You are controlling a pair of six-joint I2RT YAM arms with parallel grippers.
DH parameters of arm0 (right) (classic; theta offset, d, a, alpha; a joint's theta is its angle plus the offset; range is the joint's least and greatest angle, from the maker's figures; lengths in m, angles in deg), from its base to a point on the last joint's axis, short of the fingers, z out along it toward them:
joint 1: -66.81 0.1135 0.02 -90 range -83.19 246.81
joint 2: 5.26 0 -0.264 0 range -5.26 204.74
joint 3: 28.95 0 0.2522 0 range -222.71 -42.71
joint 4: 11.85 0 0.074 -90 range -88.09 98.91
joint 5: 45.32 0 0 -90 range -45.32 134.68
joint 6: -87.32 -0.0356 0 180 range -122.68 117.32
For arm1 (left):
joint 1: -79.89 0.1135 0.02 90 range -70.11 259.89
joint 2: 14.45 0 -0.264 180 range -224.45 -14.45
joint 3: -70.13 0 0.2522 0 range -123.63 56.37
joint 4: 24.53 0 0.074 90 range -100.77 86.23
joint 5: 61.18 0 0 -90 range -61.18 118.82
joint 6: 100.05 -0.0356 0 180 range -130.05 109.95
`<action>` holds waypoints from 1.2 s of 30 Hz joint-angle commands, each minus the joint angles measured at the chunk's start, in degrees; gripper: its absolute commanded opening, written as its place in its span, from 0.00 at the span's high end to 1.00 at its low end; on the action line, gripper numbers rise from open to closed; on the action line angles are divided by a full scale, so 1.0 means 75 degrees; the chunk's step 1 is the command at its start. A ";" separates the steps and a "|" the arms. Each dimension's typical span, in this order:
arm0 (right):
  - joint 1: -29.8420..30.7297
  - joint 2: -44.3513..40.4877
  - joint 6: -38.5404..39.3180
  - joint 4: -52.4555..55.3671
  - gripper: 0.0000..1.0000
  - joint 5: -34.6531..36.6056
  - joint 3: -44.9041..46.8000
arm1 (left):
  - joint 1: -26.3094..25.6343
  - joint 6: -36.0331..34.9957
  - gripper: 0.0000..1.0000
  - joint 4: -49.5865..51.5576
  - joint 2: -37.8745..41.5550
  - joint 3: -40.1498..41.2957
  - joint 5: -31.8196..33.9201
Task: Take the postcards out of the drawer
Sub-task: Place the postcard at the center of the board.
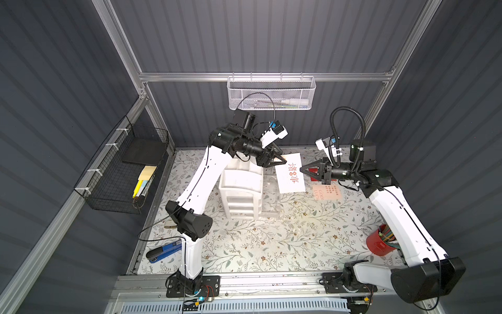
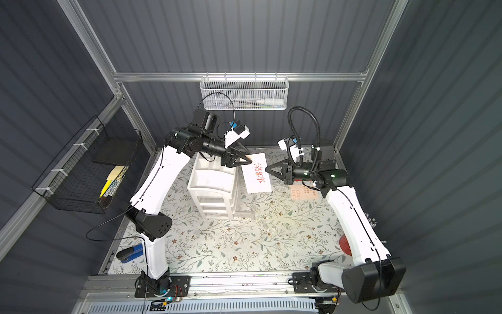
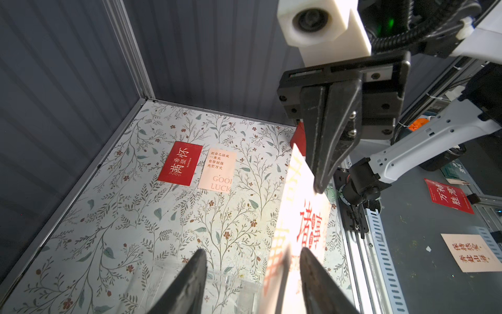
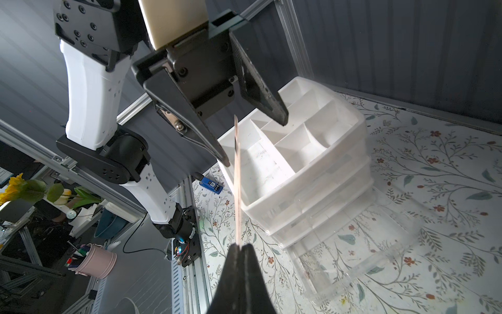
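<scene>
Looks like a mid-air handover. R gripper is clamped on the pale postcard w/ red characters, biting its 3 o'clock edge in a top view. In the right wrist view the card runs edge-on straight out of the closed fingertips. L gripper straddles the card's opposite edge, approx 11 o'clock, jaws apart. One finger sits just beside the paper and the other is well clear, so it carries nothing. Prob reason for two arms: the card is thin & floppy, so one side pins it while the other frees up.

The card hangs above the floral mat, approx 2 o'clock from the white drawer unit. The clear drawer is pulled out & looks empty. The red postcard & the peach "GOOD LUCK" postcard lie flat, just beside each other on the mat. They are approx 3 o'clock from the unit, on R arm's side, so that is prob the drop zone. Judging by this, it's the last card & only needs laying beside them. Main risk: it snags on L's near finger.
</scene>
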 commanded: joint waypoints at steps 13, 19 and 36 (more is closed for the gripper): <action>0.0049 0.0144 0.0441 0.0109 1.00 0.0137 -0.0226 | 0.0014 -0.0759 0.73 0.0757 -0.0173 -0.0247 -0.1033; 0.0050 0.0108 0.0414 0.0071 1.00 0.0186 -0.0213 | 0.0014 -0.0687 0.84 0.0704 -0.0243 -0.0235 -0.0930; -0.0586 -0.0339 -0.1346 -0.1244 0.61 0.2089 0.0501 | 0.0014 0.2448 1.00 -0.3050 0.0717 0.1958 0.0521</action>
